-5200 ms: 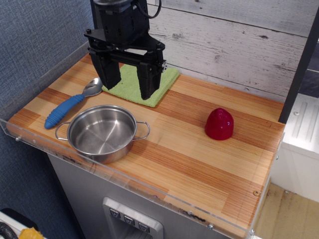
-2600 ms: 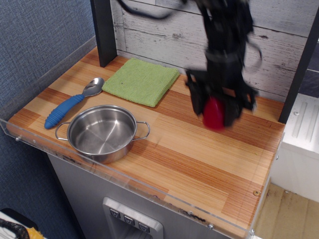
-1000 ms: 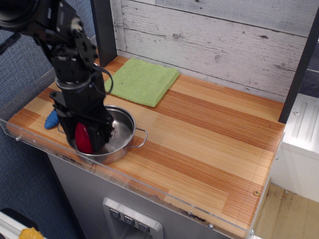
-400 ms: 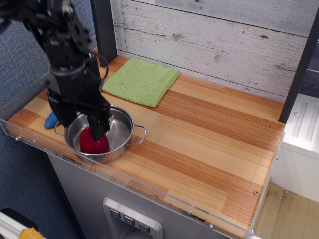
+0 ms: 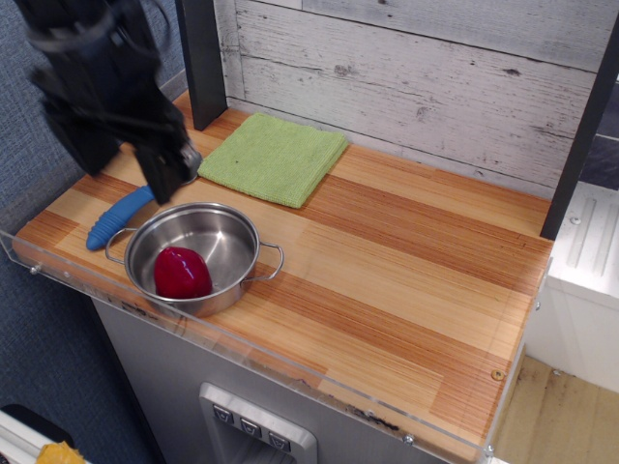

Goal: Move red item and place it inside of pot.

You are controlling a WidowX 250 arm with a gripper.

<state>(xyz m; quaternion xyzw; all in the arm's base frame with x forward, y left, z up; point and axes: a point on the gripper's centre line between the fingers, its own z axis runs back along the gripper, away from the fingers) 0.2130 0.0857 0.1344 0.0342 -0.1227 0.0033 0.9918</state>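
Note:
The red item (image 5: 181, 274), a glossy dark-red dome, lies inside the pot (image 5: 230, 232) on its left side. The pot is a shallow shiny steel one with two wire loop handles, standing near the table's front left edge. My gripper (image 5: 126, 164) is black, blurred by motion, and hangs open and empty above and behind the pot, over the spoon. It touches neither the pot nor the red item.
A blue-handled metal spoon (image 5: 111, 221) lies left of the pot, partly hidden by my gripper. A folded green cloth (image 5: 275, 157) lies at the back. A clear acrylic rim (image 5: 290, 362) runs along the front edge. A dark post (image 5: 201, 58) stands at the back left.
My gripper carried the red item from the right side of the table to the pot, let go of it inside, and has now moved back, empty.

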